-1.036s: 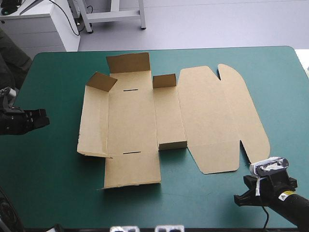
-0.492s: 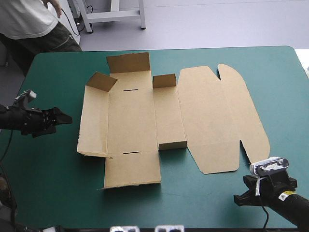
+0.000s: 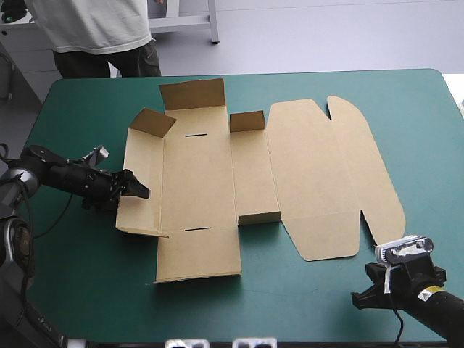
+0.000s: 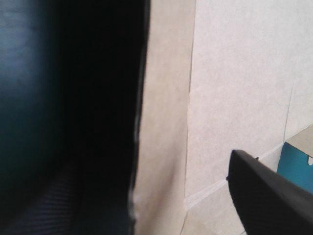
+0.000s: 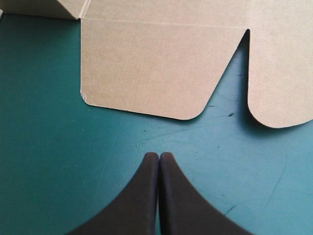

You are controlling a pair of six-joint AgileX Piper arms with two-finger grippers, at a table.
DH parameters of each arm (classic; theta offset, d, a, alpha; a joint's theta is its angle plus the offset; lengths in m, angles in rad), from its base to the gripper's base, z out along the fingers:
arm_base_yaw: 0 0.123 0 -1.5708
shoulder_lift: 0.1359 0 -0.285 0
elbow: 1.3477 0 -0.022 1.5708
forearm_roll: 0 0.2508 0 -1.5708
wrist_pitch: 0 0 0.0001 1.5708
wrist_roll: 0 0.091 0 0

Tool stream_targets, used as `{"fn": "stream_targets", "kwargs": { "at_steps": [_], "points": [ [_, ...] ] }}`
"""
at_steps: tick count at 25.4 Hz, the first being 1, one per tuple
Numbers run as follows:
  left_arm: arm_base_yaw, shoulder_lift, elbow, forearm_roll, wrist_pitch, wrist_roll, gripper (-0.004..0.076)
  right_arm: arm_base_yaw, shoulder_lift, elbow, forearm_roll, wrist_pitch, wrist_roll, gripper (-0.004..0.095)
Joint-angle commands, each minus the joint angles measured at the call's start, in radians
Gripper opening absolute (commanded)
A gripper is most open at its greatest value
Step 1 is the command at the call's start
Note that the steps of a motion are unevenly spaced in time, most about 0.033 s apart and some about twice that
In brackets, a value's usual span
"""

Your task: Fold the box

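The brown box (image 3: 217,181) lies as a cut sheet in the middle of the teal-green table. Its far flap (image 3: 192,94) and two small flaps stand up. The lid panel (image 3: 326,174) with rounded tabs lies flat on the right. My left gripper (image 3: 135,190) is low at the box's left wall panel (image 3: 141,181). In the left wrist view the left gripper (image 4: 161,186) is open, and the edge of the wall panel (image 4: 166,122) runs between its black fingers (image 4: 266,196). My right gripper (image 5: 159,155) is shut on nothing, resting short of the lid's near tabs (image 5: 156,68), near the table's front right corner (image 3: 360,299).
Bare teal-green cover (image 3: 87,275) lies along the front and left of the box. The table's far edge (image 3: 290,72) runs behind the box. A narrow strip of cover separates the right gripper from the lid.
My left arm has swung in from the table's left edge to the box's left wall, and its fingers have opened. The right arm and the box have not moved.
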Motion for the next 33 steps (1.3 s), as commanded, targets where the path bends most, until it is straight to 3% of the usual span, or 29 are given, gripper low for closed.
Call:
{"fn": "stream_targets", "kwargs": {
  "at_steps": [1,3,5,7,8,10,11,18,21,33],
  "points": [
    [-0.030,-0.030,-0.020,-0.080,0.068,-0.011,0.0578,0.000,0.006,-0.027,0.025,-0.043,-0.003,-0.0020],
    [-0.043,-0.027,-0.020,-0.078,0.053,-0.013,0.0573,0.000,0.006,-0.027,0.025,-0.043,-0.003,-0.0020],
    [-0.047,-0.027,-0.020,-0.080,0.038,-0.031,0.0495,0.000,0.006,-0.027,0.025,-0.043,-0.003,-0.0020],
    [-0.047,-0.027,-0.020,-0.080,0.034,-0.046,0.0342,0.000,0.006,-0.027,0.025,-0.043,-0.003,-0.0020],
    [-0.047,-0.027,-0.020,-0.080,0.023,-0.058,0.0211,0.000,0.006,-0.027,0.025,-0.043,-0.003,-0.0020],
    [-0.047,-0.023,-0.020,-0.080,0.019,-0.080,0.0029,0.000,0.006,-0.027,0.025,-0.043,-0.003,-0.0020],
    [-0.047,-0.016,-0.020,-0.080,0.019,-0.088,-0.0006,0.000,0.006,-0.027,0.025,-0.043,-0.003,-0.0020],
    [-0.071,0.026,-0.018,-0.067,0.050,-0.038,-0.0008,0.000,0.006,-0.027,0.028,-0.043,-0.003,-0.0020],
    [-0.080,0.033,-0.018,-0.067,-0.004,-0.049,-0.0008,0.000,0.006,-0.027,0.030,-0.042,-0.003,-0.0020],
    [-0.099,0.014,-0.099,-0.029,0.044,0.044,-0.0008,0.000,0.006,-0.027,0.030,-0.042,-0.003,-0.0020]
  ]
}}
